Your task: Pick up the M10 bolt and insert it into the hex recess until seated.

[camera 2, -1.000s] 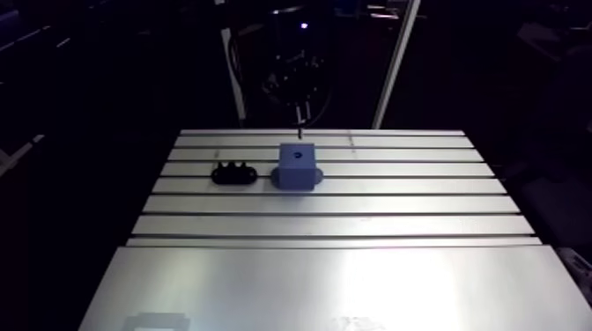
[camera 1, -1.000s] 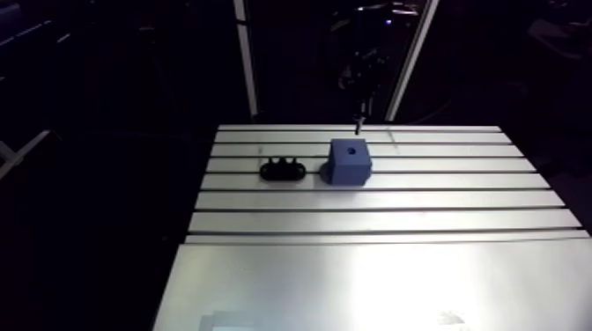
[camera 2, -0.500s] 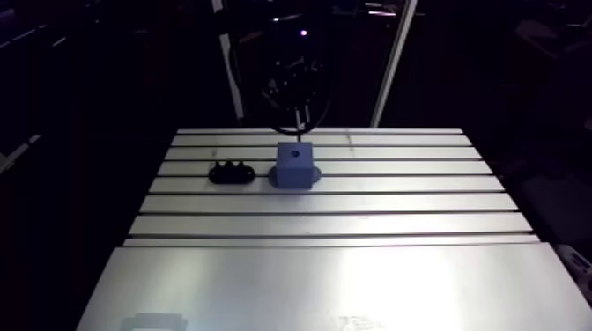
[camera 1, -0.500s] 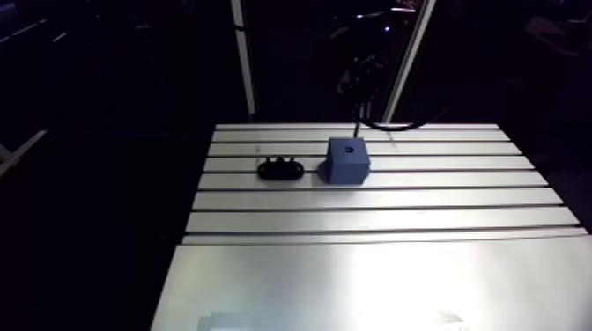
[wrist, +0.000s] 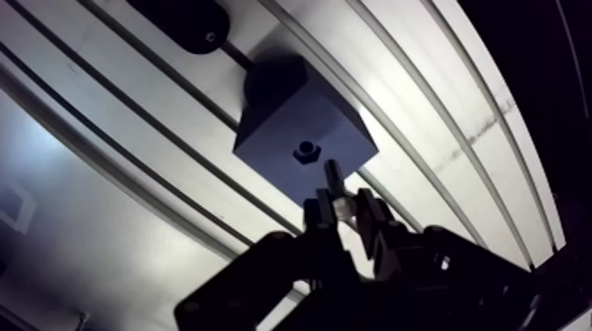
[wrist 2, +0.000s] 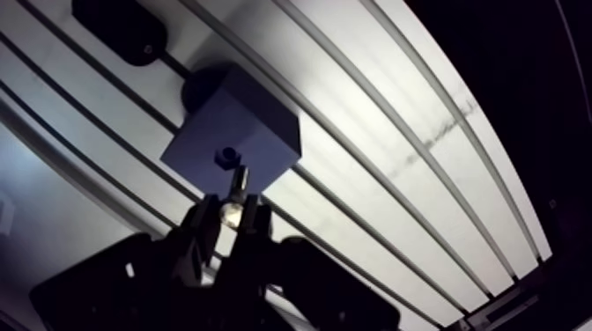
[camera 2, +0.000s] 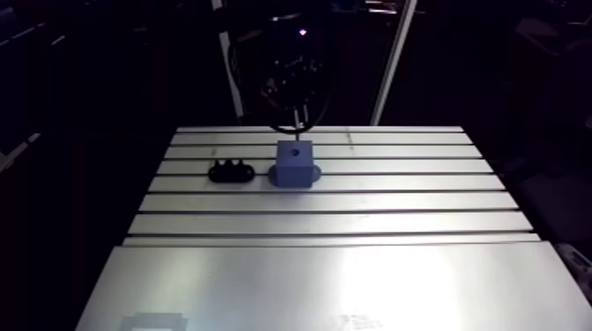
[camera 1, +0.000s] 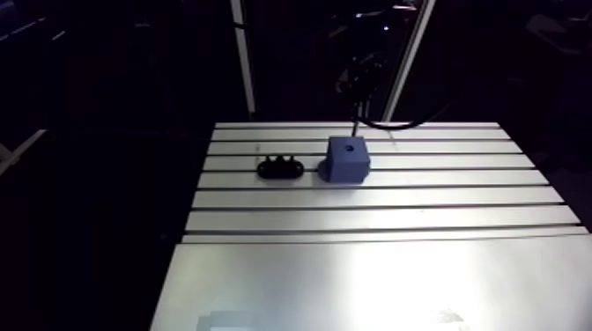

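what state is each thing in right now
gripper: shut on the M10 bolt
M10 bolt: held, tip close to the hex recess, not yet inserted
hex recess: empty
blue block: standing flat on the table, recess facing up
black holder: lying on the table beside the blue block, apart from it

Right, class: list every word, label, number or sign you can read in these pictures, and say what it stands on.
None can be read.
The block: plain, only its recess; no marking.
The bolt in the gripper: no legible marking.
The pale patch on the table: too blurred to read.
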Controlling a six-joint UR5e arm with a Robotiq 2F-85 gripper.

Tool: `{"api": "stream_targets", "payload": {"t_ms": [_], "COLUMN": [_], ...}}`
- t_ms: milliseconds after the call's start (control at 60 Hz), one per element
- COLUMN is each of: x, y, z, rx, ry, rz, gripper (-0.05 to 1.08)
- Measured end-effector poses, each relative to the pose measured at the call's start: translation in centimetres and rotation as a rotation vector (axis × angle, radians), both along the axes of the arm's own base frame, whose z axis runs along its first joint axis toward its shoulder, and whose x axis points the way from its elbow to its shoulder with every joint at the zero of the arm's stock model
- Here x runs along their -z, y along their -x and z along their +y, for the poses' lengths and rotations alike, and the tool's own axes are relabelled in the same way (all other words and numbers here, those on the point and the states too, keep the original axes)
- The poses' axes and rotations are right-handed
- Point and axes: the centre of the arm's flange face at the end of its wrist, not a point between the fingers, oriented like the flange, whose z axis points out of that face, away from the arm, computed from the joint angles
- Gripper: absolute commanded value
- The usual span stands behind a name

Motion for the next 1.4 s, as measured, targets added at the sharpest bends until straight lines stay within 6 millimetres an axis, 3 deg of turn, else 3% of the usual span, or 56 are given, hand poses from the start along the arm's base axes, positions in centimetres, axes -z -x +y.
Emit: {"api": "stream_targets", "payload": {"t_ms": [1400], "x": [1.1], "y": [-0.2], "z": [-0.3], "rx": [0.0], "ry": [0.005], "rz": [-0.023], "gripper": [1.02]}}
